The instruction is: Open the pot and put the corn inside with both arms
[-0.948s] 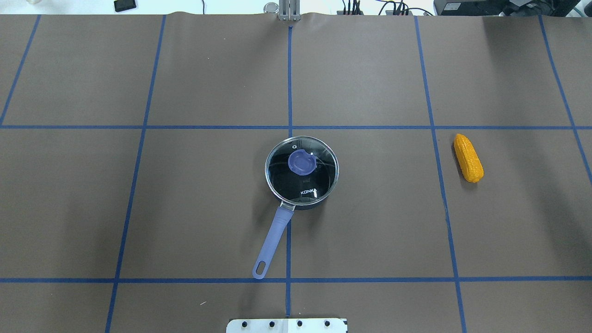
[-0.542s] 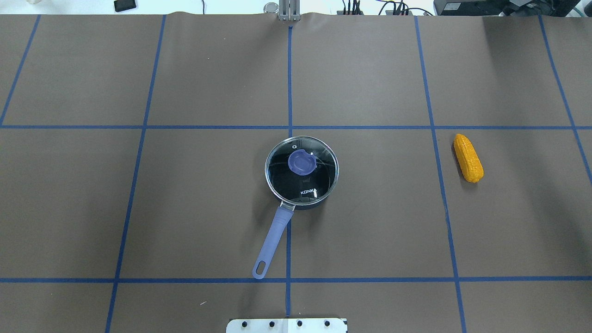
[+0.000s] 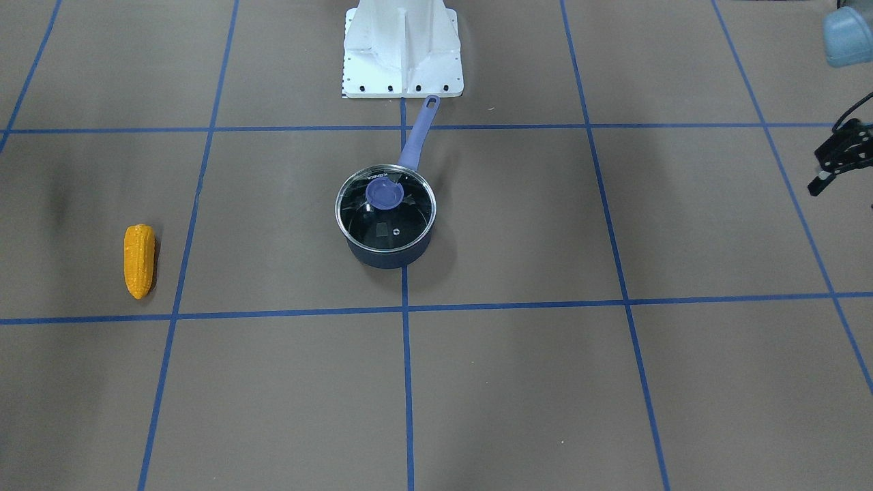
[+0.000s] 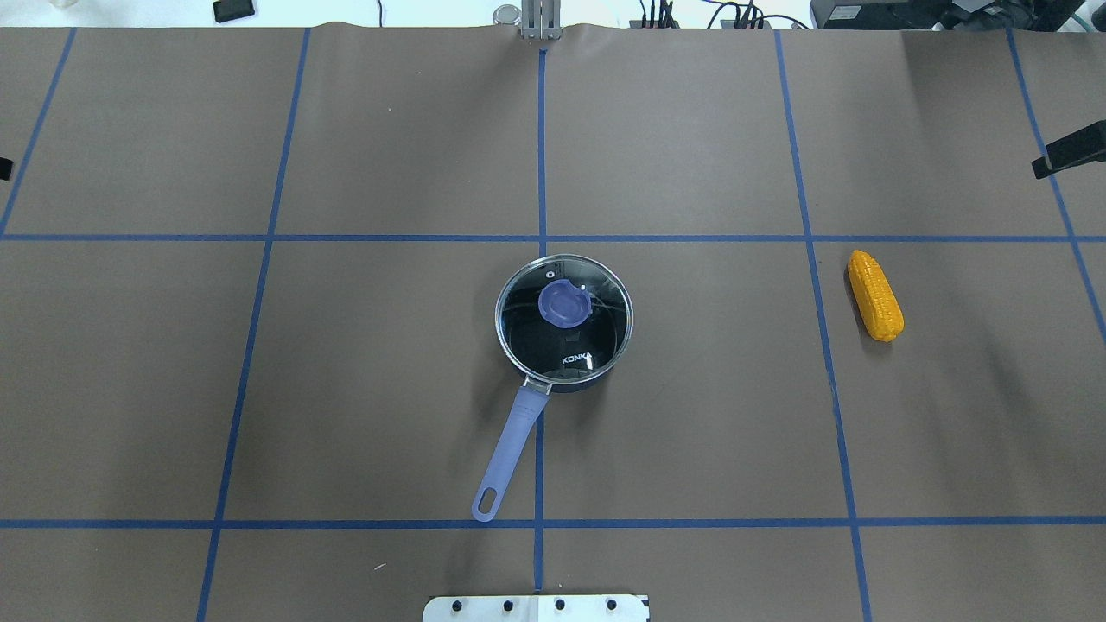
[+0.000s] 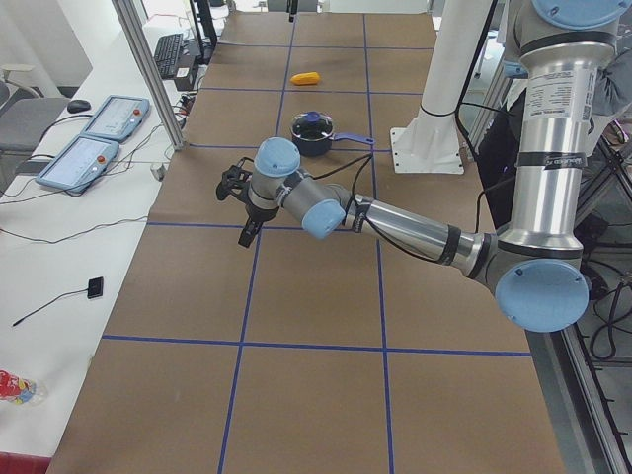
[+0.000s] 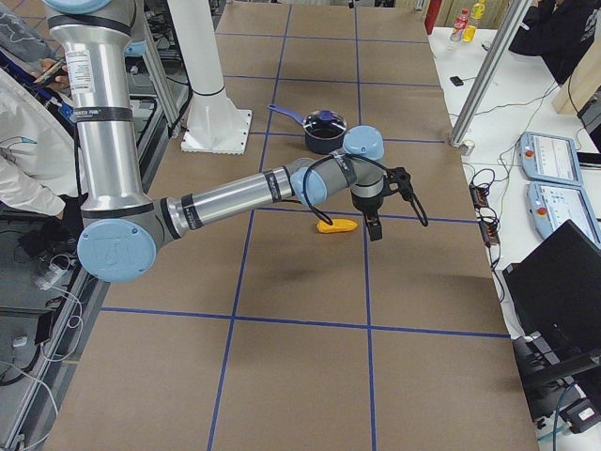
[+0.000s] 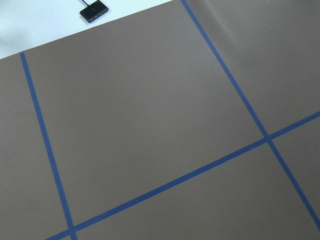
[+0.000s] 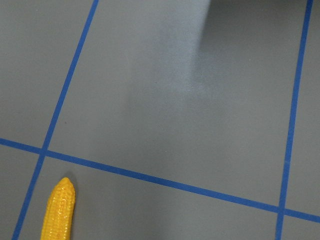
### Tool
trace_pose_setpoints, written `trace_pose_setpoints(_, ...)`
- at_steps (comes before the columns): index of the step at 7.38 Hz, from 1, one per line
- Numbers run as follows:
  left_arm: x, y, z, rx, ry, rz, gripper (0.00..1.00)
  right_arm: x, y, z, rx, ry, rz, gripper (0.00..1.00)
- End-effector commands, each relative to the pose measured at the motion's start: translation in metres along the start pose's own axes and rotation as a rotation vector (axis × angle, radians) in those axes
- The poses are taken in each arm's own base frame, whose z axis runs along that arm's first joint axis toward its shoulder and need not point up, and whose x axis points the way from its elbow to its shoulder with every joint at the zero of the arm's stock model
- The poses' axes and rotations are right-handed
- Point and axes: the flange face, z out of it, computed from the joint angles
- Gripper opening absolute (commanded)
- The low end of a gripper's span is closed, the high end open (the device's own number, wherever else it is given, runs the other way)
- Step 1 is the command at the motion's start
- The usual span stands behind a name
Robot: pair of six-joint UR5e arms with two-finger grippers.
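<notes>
The dark pot [image 4: 563,321] sits mid-table with its glass lid [image 4: 596,341] on, blue knob [image 4: 564,304] on top, and lavender handle [image 4: 510,449] pointing at the robot base. It also shows in the front view [image 3: 385,235]. The corn [image 4: 874,295] lies on the table to the pot's right, and the right wrist view shows it at its bottom left [image 8: 59,210]. My right gripper [image 4: 1070,151] pokes in at the right edge, beyond the corn, fingers apart and empty. My left gripper [image 3: 833,162] hangs far to the pot's left, fingers apart and empty.
The brown mat has a grid of blue tape lines [image 4: 542,238]. The white mounting base [image 3: 402,51] stands at the near edge, just behind the pot handle. Teach pendants [image 5: 94,138] and cables lie on the white bench past the mat's far edge.
Both gripper tips have come into the overhead view at its left and right edges. The pot, lid and corn have not moved.
</notes>
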Motion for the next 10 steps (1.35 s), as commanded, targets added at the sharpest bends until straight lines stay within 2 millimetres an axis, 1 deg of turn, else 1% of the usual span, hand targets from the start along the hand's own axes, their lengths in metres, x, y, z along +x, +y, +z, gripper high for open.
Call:
trace_pose_setpoints(1, 0.096, -0.017, 0.047, -0.003, 0.01, -0.045, 0.99, -0.021, -0.002, 0.004, 0.009, -0.005, 0.014, 1.0)
trace_pose_setpoints(2, 0.145, -0.029, 0.066, -0.012, 0.008, -0.049, 0.99, -0.023, -0.001, 0.006, 0.008, -0.007, 0.009, 1.0)
trace_pose_setpoints(3, 0.198, -0.049, 0.077, -0.049, -0.025, -0.046, 0.99, -0.024, -0.002, 0.006, 0.013, -0.009, 0.004, 1.0)
trace_pose_setpoints(4, 0.267, -0.063, 0.088, -0.108, -0.025, -0.011, 0.99, -0.023, -0.001, 0.006, 0.016, -0.008, 0.002, 1.0)
trace_pose_setpoints(5, 0.324, -0.059, 0.099, -0.134, -0.033, 0.031, 0.99, -0.023, -0.002, 0.008, 0.014, -0.007, 0.002, 1.0)
trace_pose_setpoints(6, 0.357, -0.05, 0.112, -0.127, -0.036, 0.074, 0.99, -0.023, -0.002, 0.009, 0.015, -0.001, 0.0, 1.0)
trace_pose_setpoints(7, 0.397, -0.06, 0.111, -0.123, 0.002, 0.099, 0.99, -0.025, -0.002, 0.01, 0.014, 0.0, -0.002, 1.0)
trace_pose_setpoints(8, 0.432, -0.055, 0.114, -0.135, 0.035, 0.062, 0.99, -0.025, -0.001, 0.011, 0.013, -0.001, -0.003, 1.0)
trace_pose_setpoints(9, 0.479, -0.065, 0.114, -0.14, 0.068, 0.019, 0.99, -0.026, -0.001, 0.012, 0.011, 0.0, -0.003, 1.0)
trace_pose_setpoints(10, 0.516, -0.068, 0.121, -0.16, 0.077, -0.072, 0.99, -0.025, -0.001, 0.012, 0.011, 0.0, -0.003, 1.0)
